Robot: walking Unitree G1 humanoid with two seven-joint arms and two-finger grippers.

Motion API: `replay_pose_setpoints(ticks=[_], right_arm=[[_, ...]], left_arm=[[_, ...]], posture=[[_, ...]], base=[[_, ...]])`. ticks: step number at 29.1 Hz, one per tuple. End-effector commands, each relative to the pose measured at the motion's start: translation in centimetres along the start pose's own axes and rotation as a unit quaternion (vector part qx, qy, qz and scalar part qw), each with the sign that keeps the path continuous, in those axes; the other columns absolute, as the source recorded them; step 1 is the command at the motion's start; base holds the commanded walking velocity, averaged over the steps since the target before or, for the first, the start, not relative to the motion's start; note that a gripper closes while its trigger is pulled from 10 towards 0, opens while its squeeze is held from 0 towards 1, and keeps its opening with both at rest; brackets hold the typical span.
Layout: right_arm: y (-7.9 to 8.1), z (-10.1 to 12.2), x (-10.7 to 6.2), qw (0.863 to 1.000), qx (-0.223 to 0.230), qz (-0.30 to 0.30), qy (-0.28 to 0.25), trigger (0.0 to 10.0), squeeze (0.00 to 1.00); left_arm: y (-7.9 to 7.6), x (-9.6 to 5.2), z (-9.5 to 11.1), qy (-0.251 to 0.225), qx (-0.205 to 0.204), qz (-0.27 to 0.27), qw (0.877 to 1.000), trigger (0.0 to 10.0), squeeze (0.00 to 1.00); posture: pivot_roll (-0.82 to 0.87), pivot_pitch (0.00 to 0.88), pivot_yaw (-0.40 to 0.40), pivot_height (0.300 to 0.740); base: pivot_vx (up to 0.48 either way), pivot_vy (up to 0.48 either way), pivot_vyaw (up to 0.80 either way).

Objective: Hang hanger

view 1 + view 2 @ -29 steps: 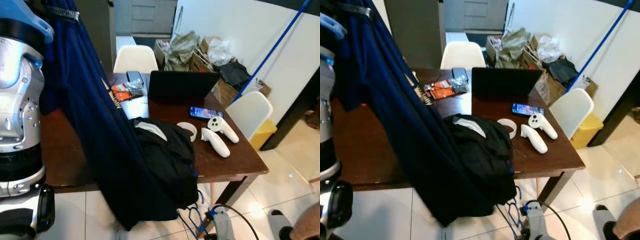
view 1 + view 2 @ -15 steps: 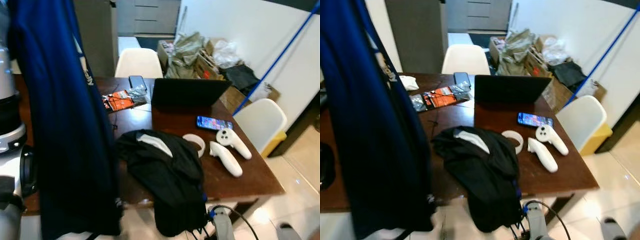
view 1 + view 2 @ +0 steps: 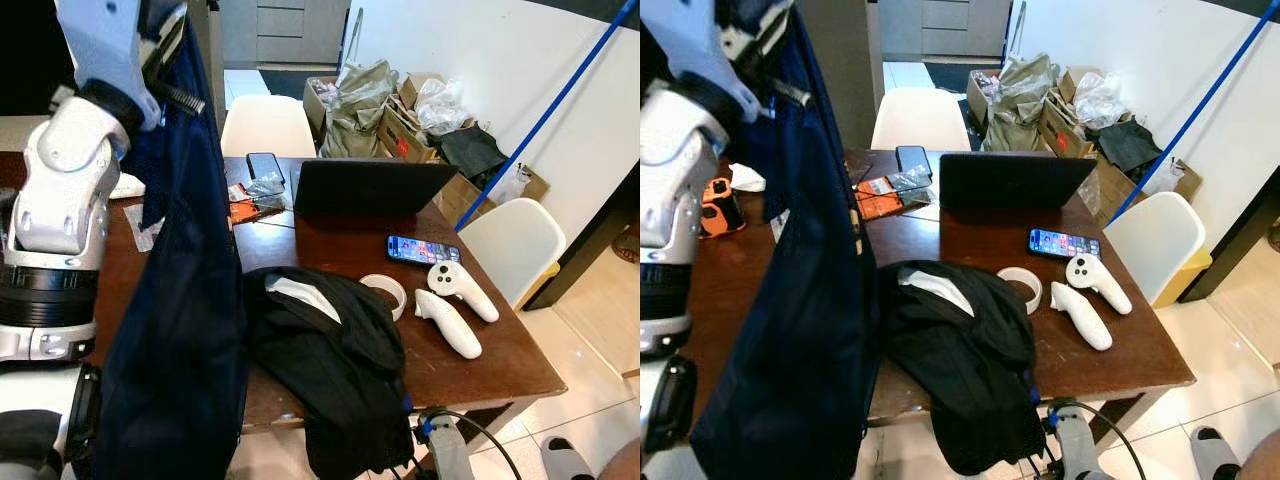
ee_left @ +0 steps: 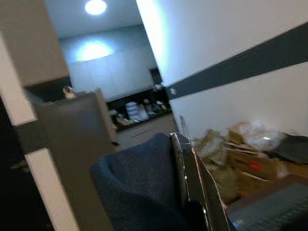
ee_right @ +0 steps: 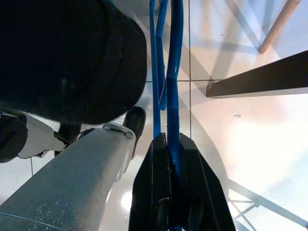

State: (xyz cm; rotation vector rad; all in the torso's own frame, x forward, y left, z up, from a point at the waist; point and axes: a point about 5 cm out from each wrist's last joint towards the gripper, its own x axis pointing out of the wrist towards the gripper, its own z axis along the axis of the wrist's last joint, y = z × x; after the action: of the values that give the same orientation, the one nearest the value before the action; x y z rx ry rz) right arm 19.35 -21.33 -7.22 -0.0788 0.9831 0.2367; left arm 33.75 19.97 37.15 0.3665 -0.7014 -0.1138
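My left arm [image 3: 70, 190] is raised w/ a navy garment [image 3: 180, 330] draped from it, hanging down over the table [image 3: 480, 355] edge just beside the black jacket [image 3: 330, 350]; can't tell if the left gripper is open or closed. Right gripper [image 5: 169, 190] sits low under the table, fingers pinched on the blue hanger [image 5: 172, 72]. Laptop [image 3: 365, 187], phone [image 3: 422, 250], tape roll [image 3: 385, 293] & two white controllers [image 3: 455, 305] lie on the table beyond the jacket.
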Motion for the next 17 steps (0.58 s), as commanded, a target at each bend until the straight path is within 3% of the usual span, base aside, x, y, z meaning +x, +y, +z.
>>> replay_pose_setpoints(ticks=[1, 4, 6, 8, 11, 12, 13, 16, 17], right_arm=[[-0.2, -0.2, -0.1, 1.000, -0.004, -0.003, 0.004, 10.0, 0.00], [-0.3, -0.2, -0.1, 1.000, -0.005, -0.003, 0.005, 10.0, 0.00], [-0.3, -0.2, -0.1, 1.000, -0.007, -0.003, 0.006, 10.0, 0.00], [-0.3, -0.2, -0.1, 1.000, -0.007, -0.003, 0.006, 10.0, 0.00], [-0.3, -0.3, -0.1, 1.000, -0.014, -0.004, 0.012, 10.0, 0.00], [-0.3, -0.3, -0.1, 1.000, -0.014, -0.004, 0.012, 10.0, 0.00], [-0.4, -0.4, -0.2, 1.000, -0.021, -0.006, 0.019, 10.0, 0.00], [-0.4, -0.6, -0.2, 0.999, -0.040, -0.006, 0.036, 10.0, 0.00], [-0.4, -0.6, -0.2, 0.999, -0.040, -0.006, 0.036, 10.0, 0.00]], left_arm=[[0.6, -1.0, -2.3, 0.042, 0.017, 0.032, 0.999, 10.0, 0.00], [0.8, -1.7, -3.7, 0.068, 0.019, 0.044, 0.997, 10.0, 0.00], [0.0, -3.0, -6.0, 0.113, 0.006, 0.037, 0.993, 10.0, 0.00], [-0.5, -3.3, -6.5, 0.122, -0.003, 0.029, 0.992, 10.0, 0.00], [-4.1, -4.4, -7.4, 0.135, -0.037, -0.047, 0.989, 10.0, 0.00], [-4.1, -4.4, -7.4, 0.135, -0.037, -0.047, 0.989, 10.0, 0.00], [-6.4, -5.2, -7.8, 0.141, -0.052, -0.095, 0.984, 10.0, 0.00], [-8.9, -6.3, -8.4, 0.153, -0.064, -0.154, 0.974, 10.0, 0.00], [-8.9, -6.3, -8.4, 0.153, -0.064, -0.154, 0.974, 10.0, 0.00]], posture=[[0.10, 0.000, -0.090, 0.740], [0.10, 0.000, -0.090, 0.740], [0.10, 0.000, -0.088, 0.740], [0.10, 0.000, -0.086, 0.740], [0.10, 0.000, -0.082, 0.740], [0.10, 0.000, -0.082, 0.740], [0.09, 0.000, -0.081, 0.740], [0.09, 0.000, -0.079, 0.740], [0.09, 0.000, -0.079, 0.740]], base=[[0.000, 0.000, 0.00], [0.000, 0.000, 0.00], [0.000, 0.000, 0.00], [0.000, 0.000, 0.00], [0.000, 0.000, 0.00], [0.000, 0.000, 0.00], [0.000, 0.000, 0.00], [0.000, 0.000, 0.00], [0.000, 0.000, 0.00]])
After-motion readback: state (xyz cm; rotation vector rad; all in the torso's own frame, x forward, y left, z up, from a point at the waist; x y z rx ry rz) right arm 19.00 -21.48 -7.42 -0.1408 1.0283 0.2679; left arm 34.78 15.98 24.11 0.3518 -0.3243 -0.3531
